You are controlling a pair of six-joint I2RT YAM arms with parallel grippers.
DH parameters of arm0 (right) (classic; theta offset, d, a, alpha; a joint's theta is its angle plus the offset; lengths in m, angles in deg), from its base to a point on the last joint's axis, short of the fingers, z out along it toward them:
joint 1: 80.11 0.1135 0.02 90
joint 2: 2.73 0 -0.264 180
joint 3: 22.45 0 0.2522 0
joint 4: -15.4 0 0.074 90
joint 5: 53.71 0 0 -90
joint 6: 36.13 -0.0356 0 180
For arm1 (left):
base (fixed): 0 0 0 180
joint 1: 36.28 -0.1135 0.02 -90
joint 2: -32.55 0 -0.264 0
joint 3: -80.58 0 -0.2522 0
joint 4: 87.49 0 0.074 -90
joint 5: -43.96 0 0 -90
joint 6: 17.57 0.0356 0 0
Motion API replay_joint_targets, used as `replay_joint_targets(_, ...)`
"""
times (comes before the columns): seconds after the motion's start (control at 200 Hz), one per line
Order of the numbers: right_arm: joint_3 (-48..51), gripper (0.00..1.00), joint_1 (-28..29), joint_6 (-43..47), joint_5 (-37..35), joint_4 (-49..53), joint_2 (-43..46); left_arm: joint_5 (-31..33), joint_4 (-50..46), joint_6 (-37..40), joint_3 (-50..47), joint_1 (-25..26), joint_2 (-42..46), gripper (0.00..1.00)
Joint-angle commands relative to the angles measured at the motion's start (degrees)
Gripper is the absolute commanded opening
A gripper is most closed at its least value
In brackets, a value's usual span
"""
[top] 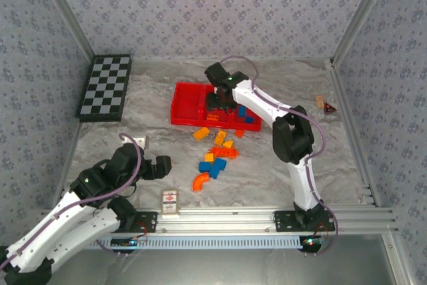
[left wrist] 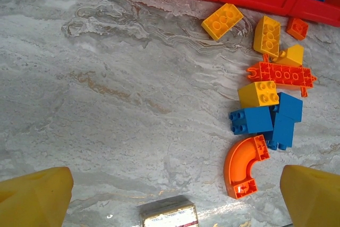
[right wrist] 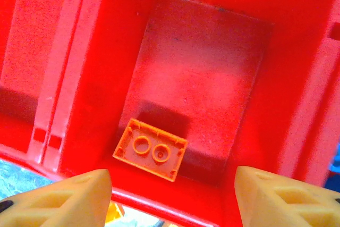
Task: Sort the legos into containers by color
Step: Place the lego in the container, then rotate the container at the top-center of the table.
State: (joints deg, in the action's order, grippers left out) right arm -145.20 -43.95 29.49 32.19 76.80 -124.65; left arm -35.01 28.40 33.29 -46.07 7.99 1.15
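Over the middle compartment (right wrist: 207, 62), your right hand (right wrist: 170, 184) is spread, orange brick (right wrist: 151, 150) lying free; next, lift toward the pile (top: 223, 153) at the tray's six o'clock.

A black-and-white checkerboard (top: 105, 87) is laid flat at the far left of the table (top: 153, 98), close against the left wall (top: 40, 65). The table top is covered in a grey marbled pattern, and the walls around it are papered in pale lilac with a small repeated flower print. A small printed card (top: 171, 202) is seen lying near the front edge, just behind the metal rail (top: 233, 217) that runs along that edge; its print cannot be read. A small white piece (top: 141, 142) is seen on the left arm's wrist. Two tiny items (top: 325, 104), one tan and one dark red, are set together near the right wall, too small to be identified.
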Motion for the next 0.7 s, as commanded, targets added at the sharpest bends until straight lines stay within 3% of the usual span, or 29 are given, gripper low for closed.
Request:
replay_joint_targets(0.0,2.7,0.65,0.5,-0.7,-2.2,0.6,5.6,1.0,0.0,-0.7,1.3,0.4,0.0,1.0)
replay_joint_targets(0.21,16.8,0.67,1.7,-1.9,-1.1,-4.5,16.2,1.2,0.1,-0.9,1.2,0.7,0.0,1.0)
replay_joint_targets(0.39,31.3,0.73,2.1,6.3,4.0,-9.1,25.6,1.4,0.0,-0.9,1.2,1.2,0.2,1.0)
replay_joint_targets(0.55,36.5,0.74,3.6,16.1,2.9,-7.6,29.5,1.5,0.0,-0.9,1.1,1.3,0.2,1.0)
replay_joint_targets(0.695,38.2,0.74,4.1,18.5,2.2,-6.5,29.7,1.7,0.0,-0.9,1.1,1.3,0.3,1.0)
